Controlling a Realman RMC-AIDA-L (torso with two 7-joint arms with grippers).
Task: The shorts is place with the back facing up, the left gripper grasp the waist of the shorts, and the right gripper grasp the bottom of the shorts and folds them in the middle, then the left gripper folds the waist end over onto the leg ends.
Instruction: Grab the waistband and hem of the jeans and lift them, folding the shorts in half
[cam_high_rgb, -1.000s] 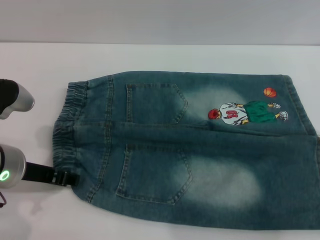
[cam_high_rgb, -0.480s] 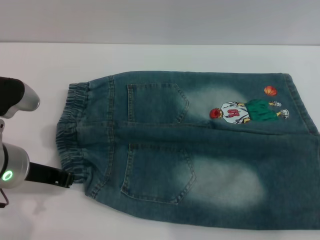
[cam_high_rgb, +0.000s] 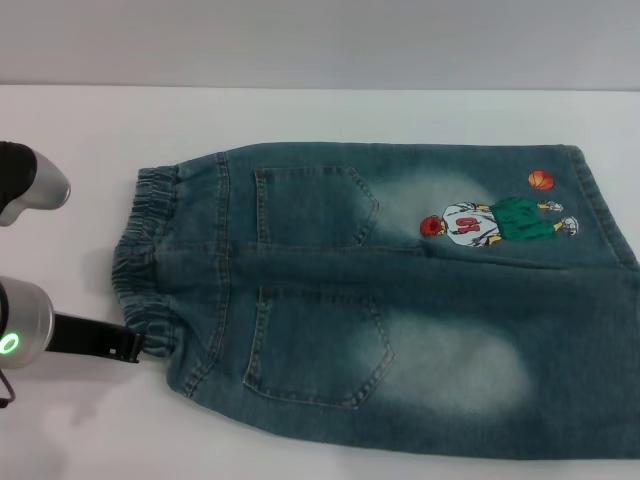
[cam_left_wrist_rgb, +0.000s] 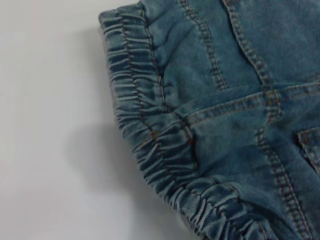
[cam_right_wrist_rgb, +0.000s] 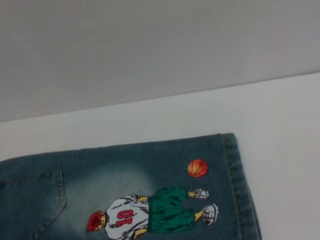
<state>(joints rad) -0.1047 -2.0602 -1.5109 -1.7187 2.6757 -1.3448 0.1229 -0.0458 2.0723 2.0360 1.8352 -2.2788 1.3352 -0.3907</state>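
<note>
The blue denim shorts (cam_high_rgb: 380, 300) lie flat on the white table, back pockets up, with the elastic waist (cam_high_rgb: 140, 260) at the left and the leg ends (cam_high_rgb: 610, 240) at the right. A cartoon basketball player print (cam_high_rgb: 495, 222) marks the far leg. My left gripper (cam_high_rgb: 132, 345) is low at the near corner of the waist, its dark tip touching the gathered edge. The left wrist view shows the puckered waistband (cam_left_wrist_rgb: 150, 130) close up, with no fingers. The right wrist view shows the far leg hem (cam_right_wrist_rgb: 235, 180) and the player print (cam_right_wrist_rgb: 155, 215). My right gripper is out of view.
The white table (cam_high_rgb: 320, 115) stretches beyond the shorts to a grey wall behind. The left arm's silver links (cam_high_rgb: 25, 190) stand at the left edge, beside the waist.
The left gripper's tip has drawn back slightly left and up along the near waist corner. The waistband there has bunched and shifted a little to the right.
</note>
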